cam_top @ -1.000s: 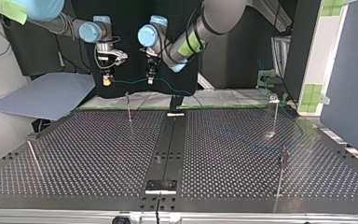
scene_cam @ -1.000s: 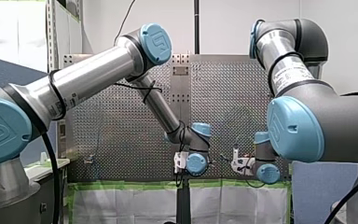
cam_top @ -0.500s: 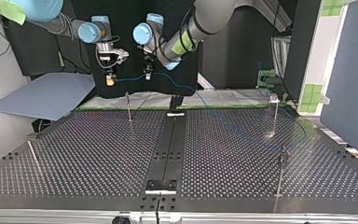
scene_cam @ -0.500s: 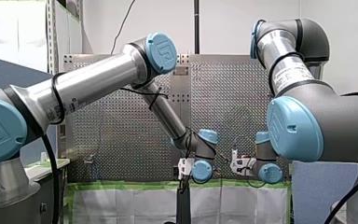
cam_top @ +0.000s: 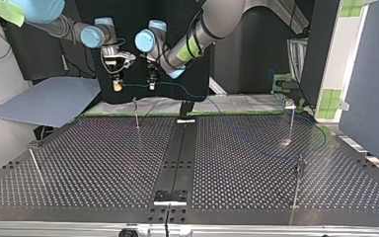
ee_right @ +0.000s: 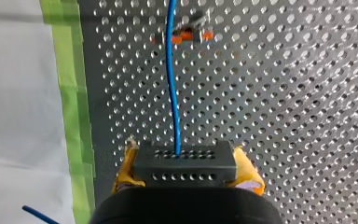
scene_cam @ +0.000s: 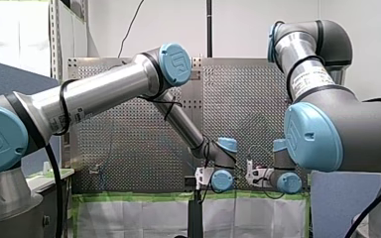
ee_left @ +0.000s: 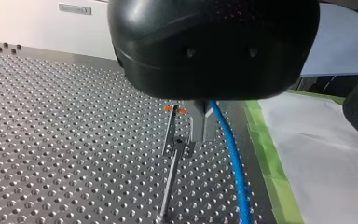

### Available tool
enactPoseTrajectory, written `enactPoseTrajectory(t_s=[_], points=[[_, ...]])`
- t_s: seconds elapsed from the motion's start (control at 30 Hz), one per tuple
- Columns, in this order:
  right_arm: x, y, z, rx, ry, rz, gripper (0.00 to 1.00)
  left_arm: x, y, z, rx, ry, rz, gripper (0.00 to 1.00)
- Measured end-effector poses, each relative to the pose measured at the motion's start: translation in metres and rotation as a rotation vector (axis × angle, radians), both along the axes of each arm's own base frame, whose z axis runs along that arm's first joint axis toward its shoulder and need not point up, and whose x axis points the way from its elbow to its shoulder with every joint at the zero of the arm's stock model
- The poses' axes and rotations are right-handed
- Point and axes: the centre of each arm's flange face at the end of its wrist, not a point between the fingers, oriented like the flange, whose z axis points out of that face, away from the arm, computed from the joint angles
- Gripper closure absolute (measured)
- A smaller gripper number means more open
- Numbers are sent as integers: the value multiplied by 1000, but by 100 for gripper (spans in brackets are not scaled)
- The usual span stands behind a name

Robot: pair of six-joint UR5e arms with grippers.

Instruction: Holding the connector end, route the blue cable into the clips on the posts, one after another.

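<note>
my left arm (scene_cam: 104, 91) reaches from the front view's left, down and across the middle. my right arm (scene_cam: 327, 129) folds down from the right, so the two wrists hang low, side by side and near each other. both grippers point forward: the left gripper (cam_top: 152, 84) has its metal fingers (ee_left: 200, 123) pressed together on the blue cable (ee_left: 230, 158), and the right gripper (cam_top: 117, 86) clamps the black connector (ee_right: 185, 163) between its yellow pads (ee_right: 249, 179).

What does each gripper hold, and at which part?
My right gripper holds the blue cable by its black connector; my left gripper pinches the same cable further along.
</note>
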Motion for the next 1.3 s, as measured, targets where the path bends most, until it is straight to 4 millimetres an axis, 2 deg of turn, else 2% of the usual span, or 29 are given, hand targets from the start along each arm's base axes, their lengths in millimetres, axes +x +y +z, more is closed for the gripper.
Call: enactPoseTrajectory(t_s=[0.3, 0.53, 0.87, 1.03, 1.2, 1.3], points=[[-29, -18, 0, 21, -4, -24, 100, 7, -4, -27, 1, 15, -13, 100], [-55, -30, 0, 22, -41, -16, 100, 12, -7, -30, -12, 15, -24, 100], [-50, -44, -20, 36, -50, 45, 100, 19, -7, -27, -28, 11, -29, 100], [-53, -52, -21, 38, -58, 36, 100, 23, -12, -26, -41, 3, -34, 100], [-58, -64, -18, 30, -70, 9, 100, 25, -17, -39, -26, 15, -31, 100], [-56, -71, -15, 27, -65, 16, 100, 28, -24, -38, -41, 2, -28, 100]])
